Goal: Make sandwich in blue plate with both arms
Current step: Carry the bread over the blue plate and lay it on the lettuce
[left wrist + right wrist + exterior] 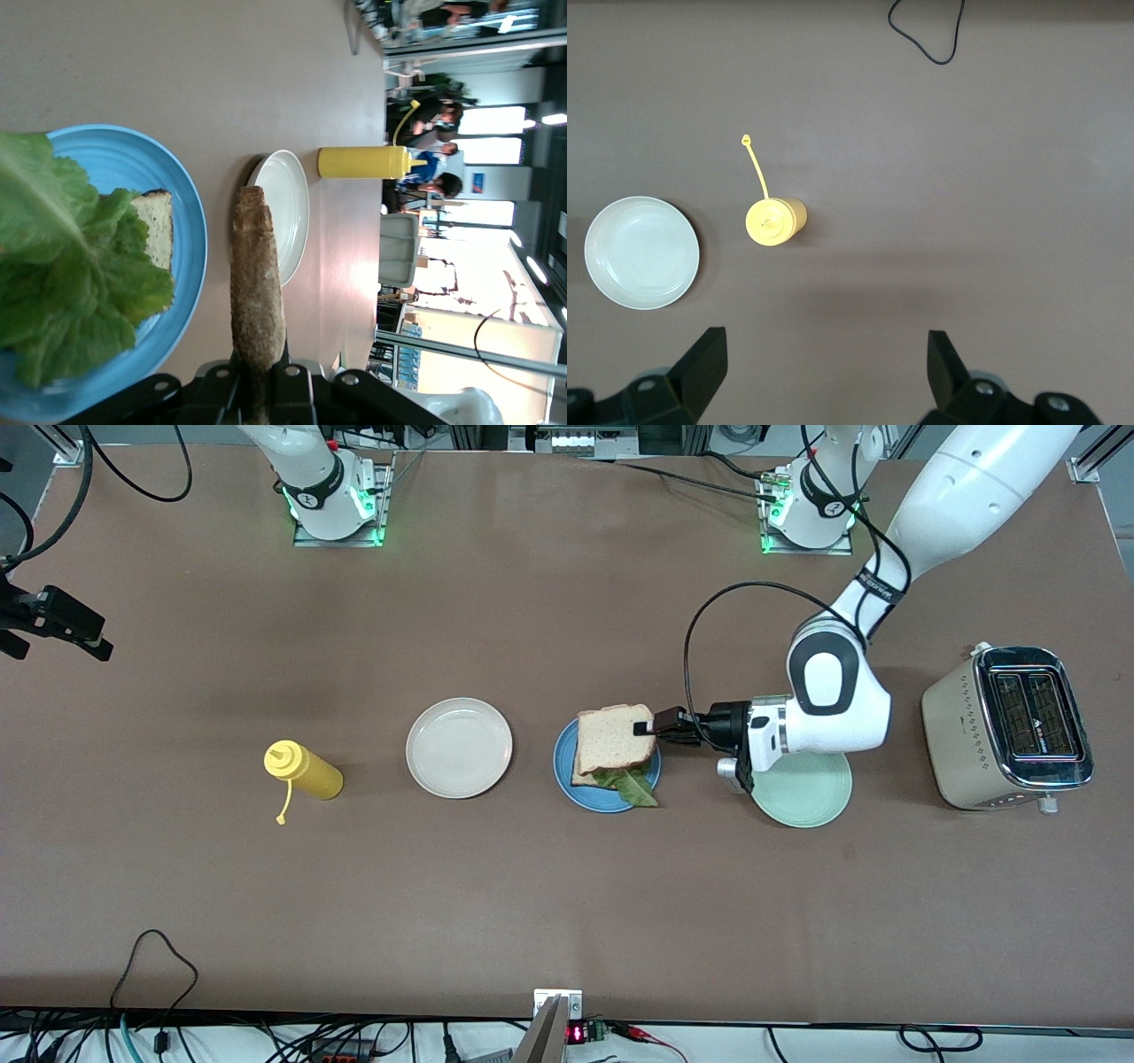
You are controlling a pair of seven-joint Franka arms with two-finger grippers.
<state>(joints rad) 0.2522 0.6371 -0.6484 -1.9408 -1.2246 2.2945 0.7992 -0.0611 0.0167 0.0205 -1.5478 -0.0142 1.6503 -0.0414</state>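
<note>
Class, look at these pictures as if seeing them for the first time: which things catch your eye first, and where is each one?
First, the left gripper, shut on a bread slice held above the blue plate mid-table, where lettuce lies on another slice. Next, the yellow squeeze bottle toward the right arm's end, beside the cream plate. The shiny toaster stands at the left arm's end; the right gripper waits open, high above the table.

White jointed arms (966, 487), black joint bands, looped black cable (709, 611) (bases glow green).
</note>
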